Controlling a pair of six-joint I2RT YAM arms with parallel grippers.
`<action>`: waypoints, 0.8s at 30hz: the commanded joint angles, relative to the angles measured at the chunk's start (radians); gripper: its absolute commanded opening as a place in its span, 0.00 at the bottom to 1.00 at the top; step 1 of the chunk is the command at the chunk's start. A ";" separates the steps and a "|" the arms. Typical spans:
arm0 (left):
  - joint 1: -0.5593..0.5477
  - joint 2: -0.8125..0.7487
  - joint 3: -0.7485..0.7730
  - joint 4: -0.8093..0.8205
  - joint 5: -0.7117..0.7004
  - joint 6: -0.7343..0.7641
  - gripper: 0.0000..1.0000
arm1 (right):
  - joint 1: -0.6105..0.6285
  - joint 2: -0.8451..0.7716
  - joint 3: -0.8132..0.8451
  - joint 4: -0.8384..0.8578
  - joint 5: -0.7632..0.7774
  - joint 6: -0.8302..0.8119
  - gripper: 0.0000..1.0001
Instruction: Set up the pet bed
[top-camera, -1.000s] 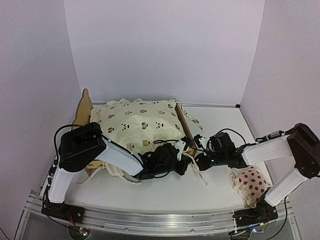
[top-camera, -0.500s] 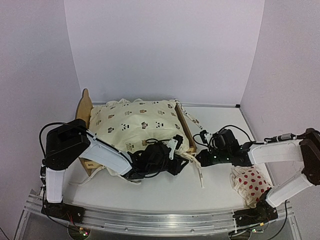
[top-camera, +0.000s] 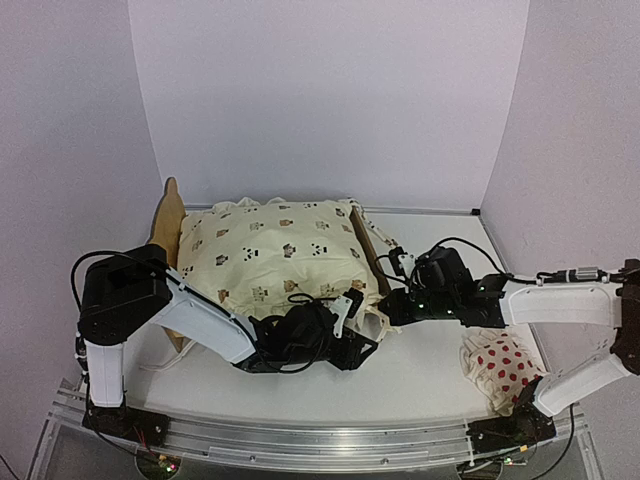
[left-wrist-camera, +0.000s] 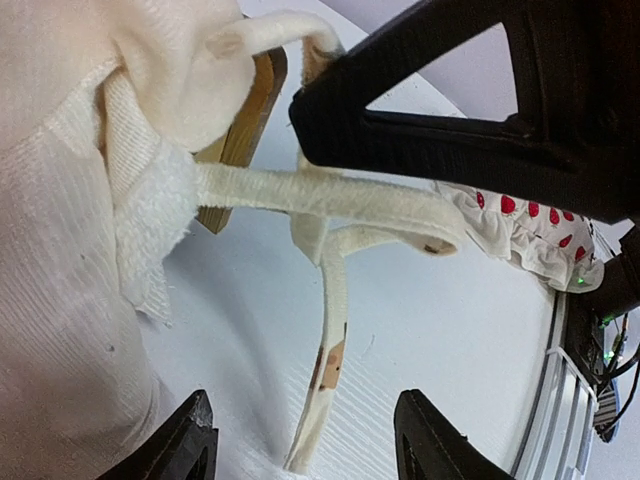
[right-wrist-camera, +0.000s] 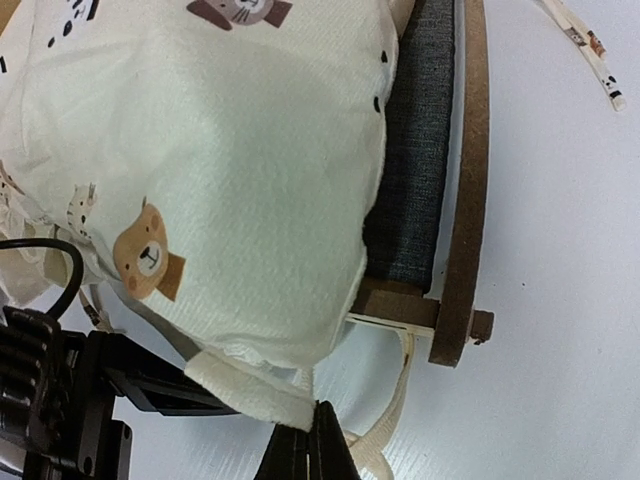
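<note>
The table (top-camera: 430, 385) carries the whole assembly. The pet bed (top-camera: 166, 214) lies on its left half, with the scalloped headboard at the far left and one long side rail (right-wrist-camera: 466, 180) facing the centre of the table. The dark grey base (right-wrist-camera: 415, 170) shows only as a strip along that rail, since the animal-print cushion (top-camera: 270, 250) covers the rest of the frame and overhangs its near edge.

Both arms converge on the near right corner of the bed.

- Left gripper (left-wrist-camera: 305, 405): jaws parted about halfway, nothing held. It hovers low over the table, just short of the corner. The wooden frame end (left-wrist-camera: 243, 135) lies ahead of it and to its left, under the cushion's edge.
- Right gripper (right-wrist-camera: 315, 443): fingers pressed fully together. The tips touch the cushion's tie straps, just beside the end of the side rail. Whether fabric is pinched between them cannot be determined.

The red-dotted pillow (top-camera: 503, 365) lies on the table's right side, well apart from the bed.

A cushion tie (left-wrist-camera: 330, 200) runs across the table ahead of the left gripper's fingers – its free end lies between them, not gripped.
</note>
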 joint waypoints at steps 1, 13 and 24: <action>-0.006 -0.029 -0.006 0.040 0.026 0.006 0.63 | 0.011 0.002 0.053 -0.026 0.037 0.018 0.00; -0.007 0.063 0.033 0.106 0.074 0.090 0.69 | 0.032 0.015 0.082 -0.038 0.045 0.019 0.00; -0.007 0.143 0.108 0.123 0.063 0.123 0.38 | 0.039 0.008 0.091 -0.058 0.049 0.021 0.00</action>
